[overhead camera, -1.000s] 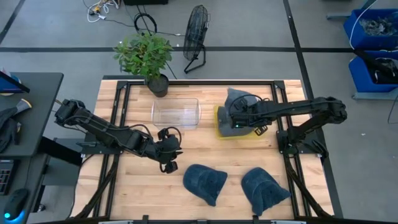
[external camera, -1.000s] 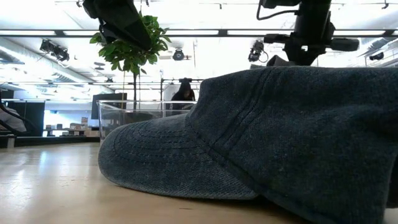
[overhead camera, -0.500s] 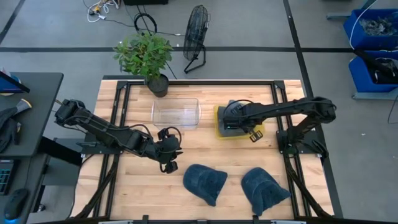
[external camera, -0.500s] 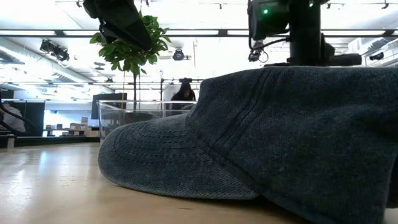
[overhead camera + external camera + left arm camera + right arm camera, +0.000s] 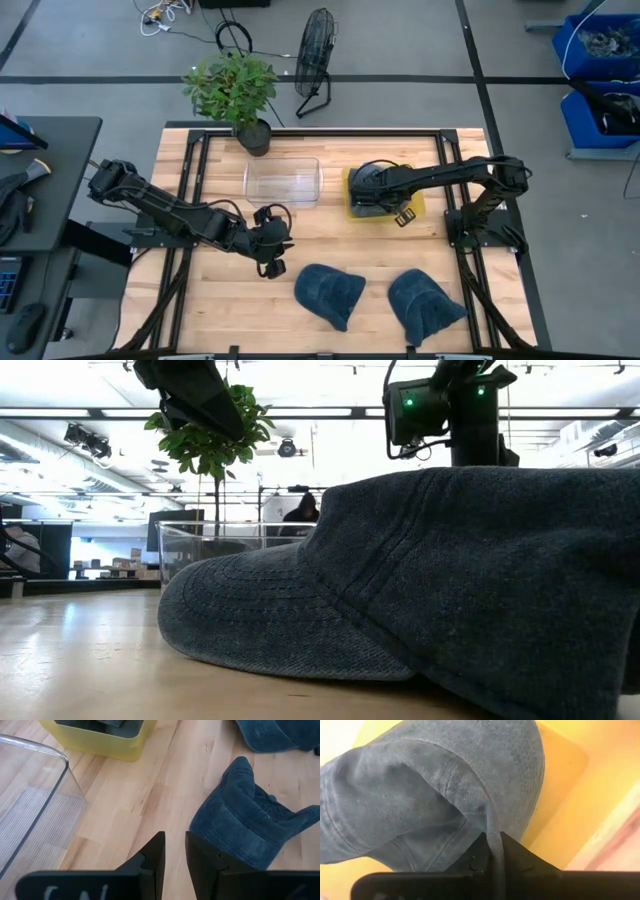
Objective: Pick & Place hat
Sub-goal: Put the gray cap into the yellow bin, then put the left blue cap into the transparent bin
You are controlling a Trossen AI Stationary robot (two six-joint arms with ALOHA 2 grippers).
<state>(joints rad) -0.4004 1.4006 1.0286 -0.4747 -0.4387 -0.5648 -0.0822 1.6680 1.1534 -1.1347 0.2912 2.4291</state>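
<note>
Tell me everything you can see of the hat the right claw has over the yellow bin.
The hat is grey denim with stitched seams and a curved brim, crumpled and folded rather than holding its shape. The right claw is shut on a fold of it, the fingers pinching the fabric between them. It sits low inside the yellow bin, near the table's right rear, mostly hidden under the arm from above. Whether it rests on the bin floor cannot be told.

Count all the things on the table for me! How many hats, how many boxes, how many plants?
Hats: 3 (two on the wood, one in the right gripper, inside the yellow box)
Boxes: 2 (clear, yellow)
Plants: 1
Total: 6
</note>
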